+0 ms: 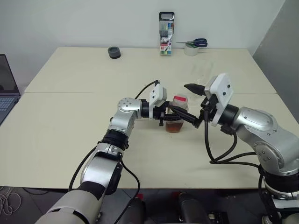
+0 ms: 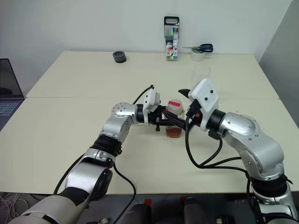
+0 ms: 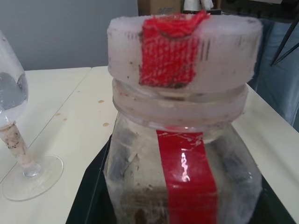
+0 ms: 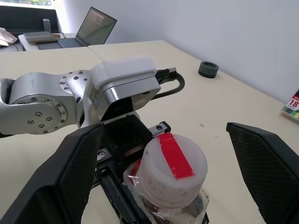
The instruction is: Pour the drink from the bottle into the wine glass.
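The bottle [image 1: 177, 113], small and clear with a whitish cap [image 4: 174, 169] bearing a strip of red tape, stands at the table's middle. The reddish-brown drink [image 1: 174, 127] lies low in it. My left gripper [image 1: 170, 117] comes in level from the left and is shut on the bottle's body. My right gripper [image 1: 188, 102] is open, and its black fingers [image 4: 70, 172] stand wide on either side of the cap without touching it. The wine glass [image 3: 18, 144], clear and stemmed, stands upright on the table beyond the bottle, faint in the right eye view [image 2: 201, 76].
At the far edge stand an upright marker pen case [image 1: 166, 33], a dark tape roll [image 1: 114, 52], and blue-handled scissors lying on a pale roll [image 1: 192, 45]. A laptop [image 1: 7, 88] sits off the table's left side. Cables hang from both wrists.
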